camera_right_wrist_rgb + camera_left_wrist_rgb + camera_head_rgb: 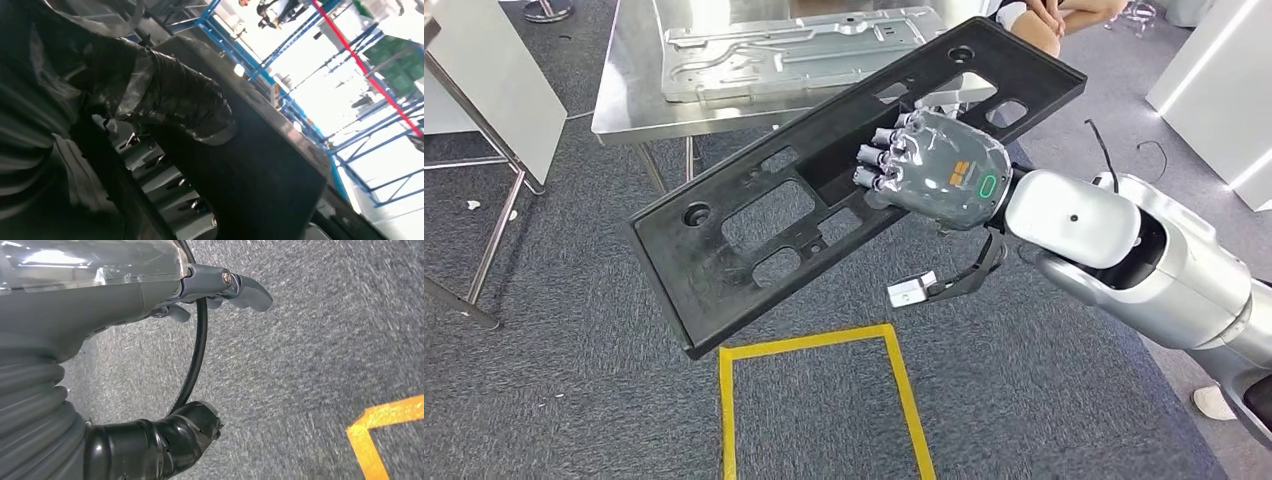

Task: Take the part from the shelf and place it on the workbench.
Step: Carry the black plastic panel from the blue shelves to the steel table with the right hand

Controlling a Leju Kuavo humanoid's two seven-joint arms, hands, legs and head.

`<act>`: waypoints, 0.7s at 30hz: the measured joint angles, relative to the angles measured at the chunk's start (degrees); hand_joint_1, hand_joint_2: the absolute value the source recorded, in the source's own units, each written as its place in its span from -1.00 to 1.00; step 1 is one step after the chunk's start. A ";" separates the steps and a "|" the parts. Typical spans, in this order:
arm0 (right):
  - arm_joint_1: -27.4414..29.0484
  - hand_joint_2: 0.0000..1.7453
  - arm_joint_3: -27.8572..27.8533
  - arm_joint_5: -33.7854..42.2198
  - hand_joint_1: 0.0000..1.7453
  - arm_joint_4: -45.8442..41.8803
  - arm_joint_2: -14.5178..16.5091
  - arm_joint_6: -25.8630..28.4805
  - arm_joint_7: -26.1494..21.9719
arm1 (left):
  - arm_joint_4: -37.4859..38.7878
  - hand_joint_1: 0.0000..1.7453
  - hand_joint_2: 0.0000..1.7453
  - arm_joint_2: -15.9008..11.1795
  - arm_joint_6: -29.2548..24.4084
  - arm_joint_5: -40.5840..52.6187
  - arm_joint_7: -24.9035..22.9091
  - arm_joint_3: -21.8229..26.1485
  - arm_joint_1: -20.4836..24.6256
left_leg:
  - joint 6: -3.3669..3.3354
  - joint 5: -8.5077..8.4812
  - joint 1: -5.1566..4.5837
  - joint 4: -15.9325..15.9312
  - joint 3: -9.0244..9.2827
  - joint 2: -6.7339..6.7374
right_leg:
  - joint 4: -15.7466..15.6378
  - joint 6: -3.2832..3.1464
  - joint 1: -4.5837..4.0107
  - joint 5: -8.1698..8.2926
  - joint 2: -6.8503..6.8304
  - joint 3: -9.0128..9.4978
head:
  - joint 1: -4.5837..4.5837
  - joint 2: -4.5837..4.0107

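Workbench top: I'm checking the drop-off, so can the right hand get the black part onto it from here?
Probably yes: the right hand holds the black part already overlapping the workbench edge, though a metal panel covers much of it.

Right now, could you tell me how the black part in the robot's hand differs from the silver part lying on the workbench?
The black part is dark, matte plastic; the silver part is shiny metal. The black part is held tilted in the air by the right hand, with its near end over the carpet, while the silver part lies flat on the workbench. The black part has large through cut-outs; the silver part mostly shows pressed ribs. Both are long, flat, roughly rectangular panels.
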State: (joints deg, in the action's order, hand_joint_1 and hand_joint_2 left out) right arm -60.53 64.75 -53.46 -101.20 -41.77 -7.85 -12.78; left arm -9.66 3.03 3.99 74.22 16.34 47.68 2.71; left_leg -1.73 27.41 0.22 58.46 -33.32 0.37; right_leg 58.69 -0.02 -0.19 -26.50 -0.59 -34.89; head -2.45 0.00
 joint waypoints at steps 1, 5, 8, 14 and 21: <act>-0.04 1.00 -0.01 0.00 1.00 0.00 0.01 -0.01 -0.01 | 0.00 -1.00 1.00 0.00 0.00 0.05 -0.06 0.01 0.04 | 0.38 0.25 0.01 -0.16 0.26 0.13 | -0.26 -0.25 -0.09 -0.21 0.22 0.19 | -0.01 0.00; -0.07 1.00 -0.08 0.00 1.00 -0.02 0.19 -0.01 0.02 | 0.00 -1.00 1.00 0.03 -0.13 0.17 -0.25 0.02 0.21 | 1.63 1.88 0.04 4.56 -0.93 0.11 | -1.78 -1.10 0.67 -0.44 0.60 3.24 | -0.02 0.00; 0.11 1.00 0.05 0.00 1.00 0.02 0.37 -0.03 -0.03 | 0.00 -1.00 1.00 -0.07 -0.21 0.18 -0.43 0.03 0.02 | 2.18 4.35 0.16 15.29 -8.24 0.06 | -1.90 -1.33 0.64 -2.15 0.76 5.36 | 0.01 0.00; 0.31 1.00 0.27 -0.02 1.00 0.08 0.67 -0.16 -0.13 | 0.00 -1.00 1.00 -0.13 -0.23 0.18 -0.62 0.05 -0.49 | 0.94 -6.65 -0.21 2.06 -5.85 -0.16 | -2.38 -0.11 0.60 -6.59 1.47 10.31 | -0.03 0.00; 0.46 1.00 0.19 -0.02 1.00 0.22 0.79 -0.31 -0.27 | 0.00 -1.00 1.00 -0.08 -0.48 0.18 -0.99 0.09 -0.33 | -1.12 -2.63 0.23 -2.01 0.22 -0.23 | 10.82 2.00 0.77 -4.23 1.07 2.37 | -0.10 0.00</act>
State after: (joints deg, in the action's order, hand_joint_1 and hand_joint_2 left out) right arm -60.06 64.94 -53.48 -100.98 -40.99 -8.16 -13.05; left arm -9.66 2.95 3.51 74.40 15.34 47.77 2.38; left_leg -2.85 24.78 0.45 56.45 -33.10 0.14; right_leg 69.50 1.97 0.58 -30.73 0.47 -32.52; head -2.55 0.00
